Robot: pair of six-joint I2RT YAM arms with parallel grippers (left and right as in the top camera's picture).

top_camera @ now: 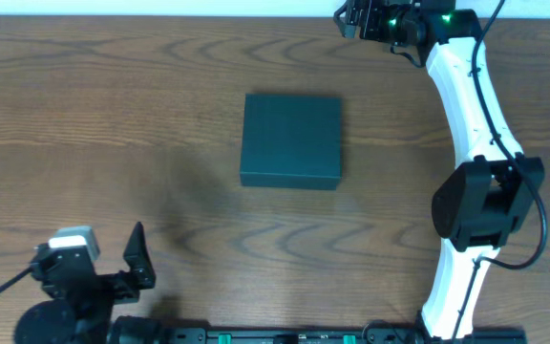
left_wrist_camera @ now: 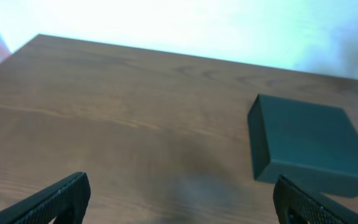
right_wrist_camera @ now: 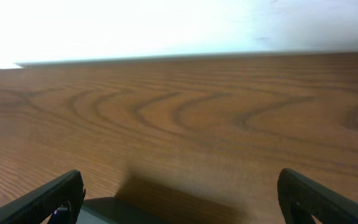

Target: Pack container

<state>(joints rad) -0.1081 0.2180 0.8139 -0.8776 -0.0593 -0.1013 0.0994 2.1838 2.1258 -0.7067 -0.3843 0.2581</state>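
At mid-table the container (top_camera: 291, 139) sits flat on the wood table (top_camera: 113, 115) with its lid down. From overhead its outline is close to square, so I can name no long axis. Its edges run parallel to the table edges, and a narrow strip of side wall shows along the edge nearest my bases. I cannot tell which side carries the hinge. My left pincer (left_wrist_camera: 180, 186) is at the near left corner, well apart from the container, and is released, its fingers (left_wrist_camera: 61, 196) spread wide. In its wrist view the container lies ahead to the right, one corner turned toward the camera. My right pincer (right_wrist_camera: 179, 177) is at the far edge, beyond the container and apart from it. It is likewise released, fingers (right_wrist_camera: 58, 198) wide over the wood.
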